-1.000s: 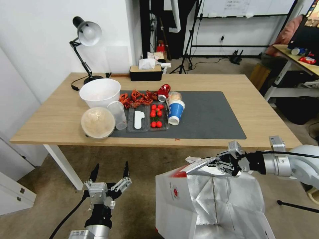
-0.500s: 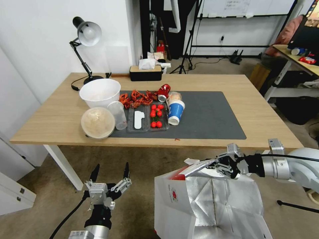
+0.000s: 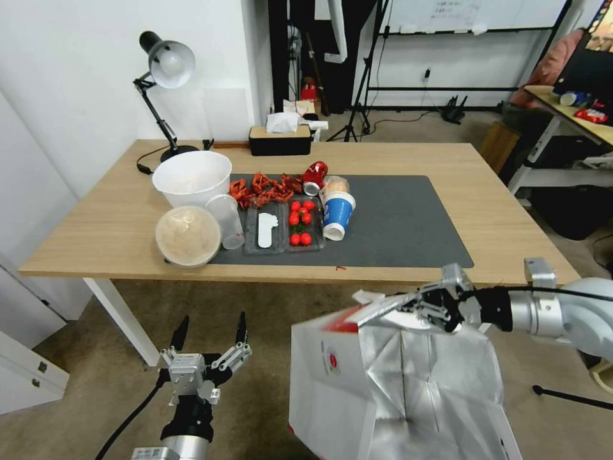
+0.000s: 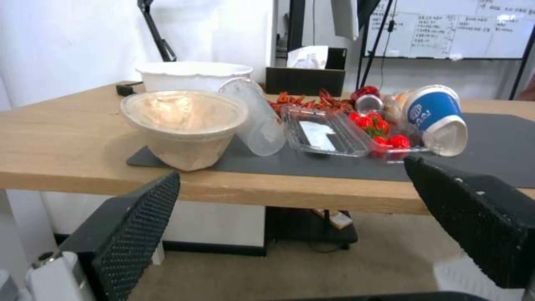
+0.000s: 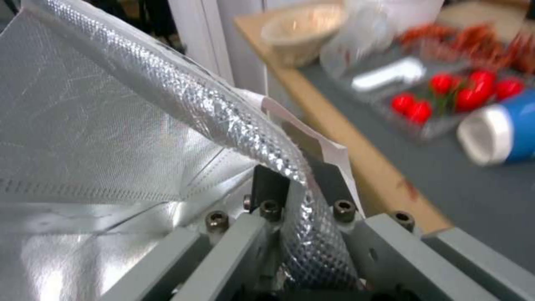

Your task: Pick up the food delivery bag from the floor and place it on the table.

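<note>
Now we have the bag (image 3: 396, 390) pinched by its upper rim in the right gripper (image 3: 408, 306), clenched on the foil-lined edge, as the right wrist view shows close up. The bag hangs in front of the counter (image 3: 498, 217), its top well above the near edge and its body below that, over the floor (image 3: 268, 319). To do this lift well, we judge the bag's base must clear the counter edge before we carry it forward, or the thin paper could tear at the pinch. The open stretch of mat (image 3: 408, 223) right of the cup (image 3: 336, 216) looks like the safest landing spot. Our left gripper (image 3: 207, 329) waits low beside the bag, fingers spread, holding nothing.
</note>
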### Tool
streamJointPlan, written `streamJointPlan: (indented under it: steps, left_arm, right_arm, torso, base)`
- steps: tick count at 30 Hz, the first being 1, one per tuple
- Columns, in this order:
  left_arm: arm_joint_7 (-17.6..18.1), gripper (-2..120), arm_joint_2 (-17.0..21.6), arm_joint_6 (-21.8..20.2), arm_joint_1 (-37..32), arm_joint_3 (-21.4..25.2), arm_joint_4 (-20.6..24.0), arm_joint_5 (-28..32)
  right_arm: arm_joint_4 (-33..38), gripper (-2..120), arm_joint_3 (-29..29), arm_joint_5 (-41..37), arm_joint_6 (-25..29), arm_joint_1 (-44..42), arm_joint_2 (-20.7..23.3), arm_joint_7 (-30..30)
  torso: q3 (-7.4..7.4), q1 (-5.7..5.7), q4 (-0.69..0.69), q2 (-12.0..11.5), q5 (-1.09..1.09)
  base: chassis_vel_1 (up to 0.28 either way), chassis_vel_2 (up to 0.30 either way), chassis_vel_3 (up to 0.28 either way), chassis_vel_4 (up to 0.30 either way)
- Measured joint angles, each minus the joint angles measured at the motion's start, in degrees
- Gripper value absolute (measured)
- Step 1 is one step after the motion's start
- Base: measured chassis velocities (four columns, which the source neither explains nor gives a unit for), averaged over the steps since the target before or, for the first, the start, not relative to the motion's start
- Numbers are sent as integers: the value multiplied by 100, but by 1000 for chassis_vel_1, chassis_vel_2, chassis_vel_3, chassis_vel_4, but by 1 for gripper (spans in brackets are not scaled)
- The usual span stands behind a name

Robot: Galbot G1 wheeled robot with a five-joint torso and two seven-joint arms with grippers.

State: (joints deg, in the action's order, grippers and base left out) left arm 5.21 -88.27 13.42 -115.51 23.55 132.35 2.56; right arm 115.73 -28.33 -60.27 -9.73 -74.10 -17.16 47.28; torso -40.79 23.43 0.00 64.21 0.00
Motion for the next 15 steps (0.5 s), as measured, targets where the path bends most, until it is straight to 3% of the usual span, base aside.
streamJointPlan:
  steps: [15]
  left_arm:
    - [32, 100, -14, 15, -30, -9, 65, -9]
  right_arm:
    - [320, 0, -899, -2100, -422, 82, 233, -264]
  torso:
    - [7, -6, 0, -13, 0]
  base:
    - [0, 0, 0, 0]
